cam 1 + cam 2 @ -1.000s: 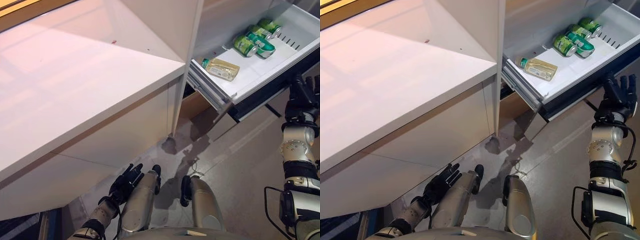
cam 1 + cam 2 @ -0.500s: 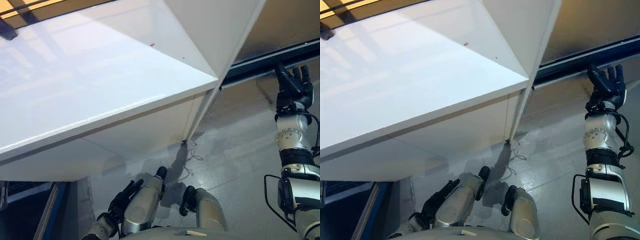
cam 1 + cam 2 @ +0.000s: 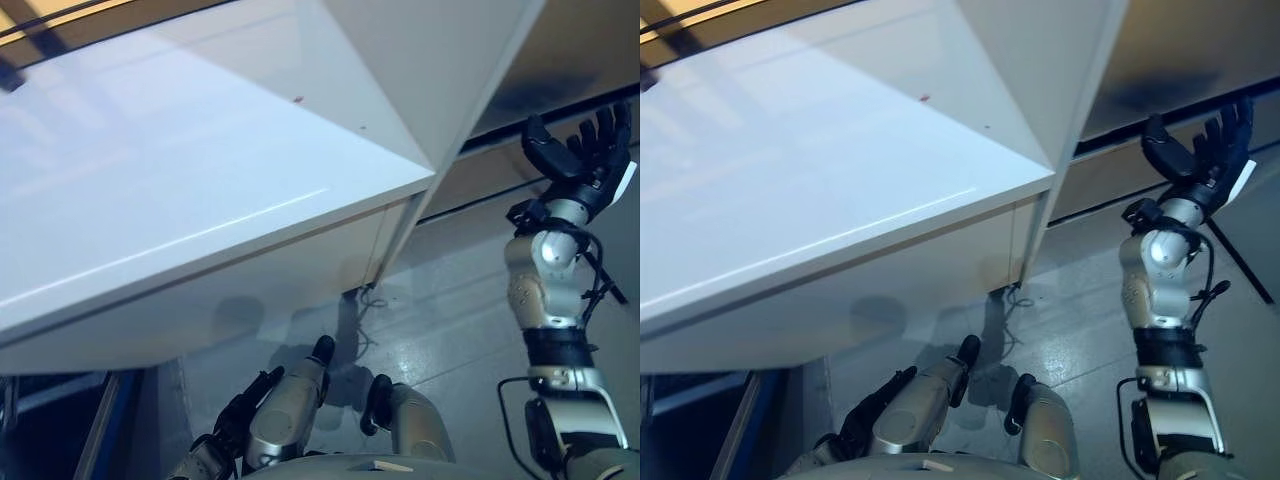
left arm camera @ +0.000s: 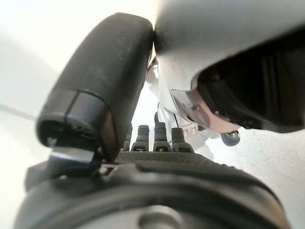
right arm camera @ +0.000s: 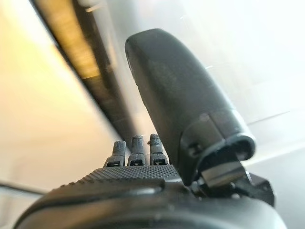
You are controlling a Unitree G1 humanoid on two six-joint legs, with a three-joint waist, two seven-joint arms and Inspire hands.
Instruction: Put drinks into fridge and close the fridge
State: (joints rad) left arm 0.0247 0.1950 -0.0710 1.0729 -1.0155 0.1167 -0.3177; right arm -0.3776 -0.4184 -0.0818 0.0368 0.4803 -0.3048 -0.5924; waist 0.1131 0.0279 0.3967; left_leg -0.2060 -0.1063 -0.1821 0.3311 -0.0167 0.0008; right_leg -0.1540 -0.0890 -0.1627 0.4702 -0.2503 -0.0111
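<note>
The fridge drawer (image 3: 575, 45) at the upper right is pushed in, its brushed front flush above a dark seam (image 3: 500, 125). No cans or bottle show in any view. My right hand (image 3: 575, 160) is raised in front of that seam, open with fingers spread, and I cannot tell whether it touches the front. Its wrist view shows straight fingers (image 5: 138, 150) pointing at the dark seam (image 5: 102, 102). My left hand (image 3: 240, 410) hangs low near the floor, open and holding nothing, fingers straight (image 4: 159, 138).
A white counter (image 3: 200, 160) fills the left and middle, with a white upright panel (image 3: 430, 60) between it and the fridge. Grey floor (image 3: 450, 290) lies below the fridge front. A blue edge (image 3: 105, 430) shows at the lower left.
The drawer, open a second ago with green cans and a bottle inside, closed by half a second ago. My right hand has since lifted and moved toward the front. The camera shifted.
</note>
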